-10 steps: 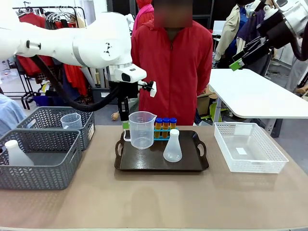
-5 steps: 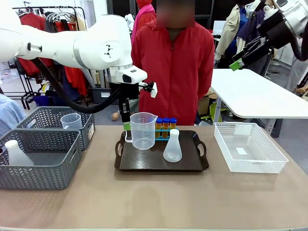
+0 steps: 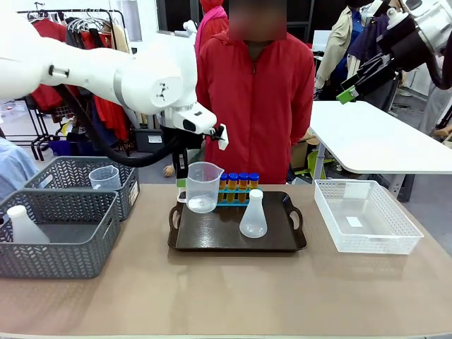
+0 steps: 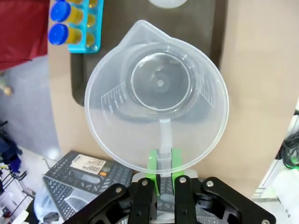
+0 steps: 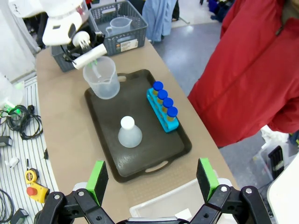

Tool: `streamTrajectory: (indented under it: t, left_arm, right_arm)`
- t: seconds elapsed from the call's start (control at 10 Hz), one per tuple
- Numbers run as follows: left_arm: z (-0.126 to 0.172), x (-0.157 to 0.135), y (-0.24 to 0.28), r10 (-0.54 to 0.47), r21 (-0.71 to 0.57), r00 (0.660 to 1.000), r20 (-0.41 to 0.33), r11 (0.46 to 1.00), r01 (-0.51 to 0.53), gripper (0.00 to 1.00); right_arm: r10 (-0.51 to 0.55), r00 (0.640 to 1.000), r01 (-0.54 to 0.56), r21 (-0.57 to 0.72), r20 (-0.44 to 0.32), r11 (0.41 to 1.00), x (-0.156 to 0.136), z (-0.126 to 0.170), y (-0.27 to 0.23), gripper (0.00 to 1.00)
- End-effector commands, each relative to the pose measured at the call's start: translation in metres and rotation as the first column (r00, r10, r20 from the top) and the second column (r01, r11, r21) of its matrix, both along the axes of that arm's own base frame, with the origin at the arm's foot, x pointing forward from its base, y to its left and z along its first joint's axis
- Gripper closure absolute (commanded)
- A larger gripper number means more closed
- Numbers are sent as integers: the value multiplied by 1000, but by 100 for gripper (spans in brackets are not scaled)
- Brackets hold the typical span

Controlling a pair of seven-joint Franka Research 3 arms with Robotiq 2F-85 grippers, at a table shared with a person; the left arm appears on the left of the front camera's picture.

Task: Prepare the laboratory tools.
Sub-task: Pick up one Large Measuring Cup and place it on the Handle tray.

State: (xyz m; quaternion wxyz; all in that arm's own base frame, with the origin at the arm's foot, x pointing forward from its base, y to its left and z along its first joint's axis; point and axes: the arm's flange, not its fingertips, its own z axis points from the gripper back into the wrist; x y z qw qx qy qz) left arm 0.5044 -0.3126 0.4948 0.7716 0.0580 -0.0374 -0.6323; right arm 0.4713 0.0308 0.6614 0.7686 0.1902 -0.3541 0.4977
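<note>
Crowding the beaker (image 3: 202, 186): rack (image 3: 239, 197), flask (image 3: 253, 215), tray (image 3: 233, 239).

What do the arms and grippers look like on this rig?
White glossy rounded arms; the left arm has a round black logo mark and a thick black cable looping beneath. Left gripper: black body, green pads, silver bolts. Right gripper: black linkage fingers, green pads.

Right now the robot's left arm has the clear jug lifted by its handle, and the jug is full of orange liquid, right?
Not quite: the jug is empty. The left wrist view looks straight down to its bare bottom. The left jaws do grip its handle, lifted above the tray. The orange liquid is in the blue-capped tubes.
</note>
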Motion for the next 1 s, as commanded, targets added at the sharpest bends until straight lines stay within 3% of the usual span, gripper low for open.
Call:
streamTrajectory:
  t: [0.0, 0.6, 0.9]
  left_arm:
    - [-25, 0, -6, 28, 8, 1000, 12, 1000, -28, 100]
    - [-71, 5, -21, 7, -56, 997, -77, 998, -11, 100]
    - [-83, 8, -19, 20, -59, 996, -84, 998, -25, 100]
  right_arm:
    - [7, 1000, -7, 5, 3, 1000, -1, 2, 0, 0]
    - [7, 1000, -7, 5, 3, 1000, -1, 2, 0, 0]
    - [7, 1000, -7, 5, 3, 1000, -1, 2, 0, 0]
